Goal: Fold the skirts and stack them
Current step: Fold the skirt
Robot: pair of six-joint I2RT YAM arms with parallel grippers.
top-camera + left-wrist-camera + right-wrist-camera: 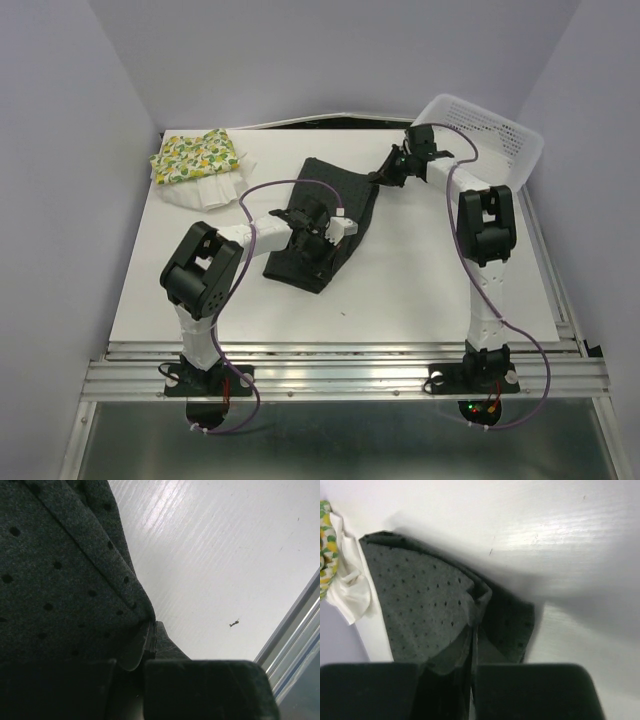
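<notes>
Two arms take hold of the black skirt point(330, 200), which lies spread fairly flat in the middle of the table point(430, 290). The left arm's jaws are pressed together on a fold of the skirt's near edge. Dotted cloth spreads to the left of them and bare table lies to their right. The right arm's jaws are pinched shut on the far corner, where the cloth bunches into a few layers and fans out ahead and to the left. Far off to the left of both pairs of jaws, the lemon-print skirt point(195, 155) rests folded on the white skirt point(205, 190). The mesh basket point(490, 135) stands just to the right of the right arm's jaws. With two skirts apparently stacked, the black one looks to be the last, and the step in hand seems to be its first fold. Doing it well likely means raising both pinches together, only high enough to clear the cloth beneath, and keeping the held edge taut between the jaws. The edge would then be carried squarely over the opposite one and lowered flat before either grip lets go. A layer slipping from the right pinch would skew the fold.
</notes>
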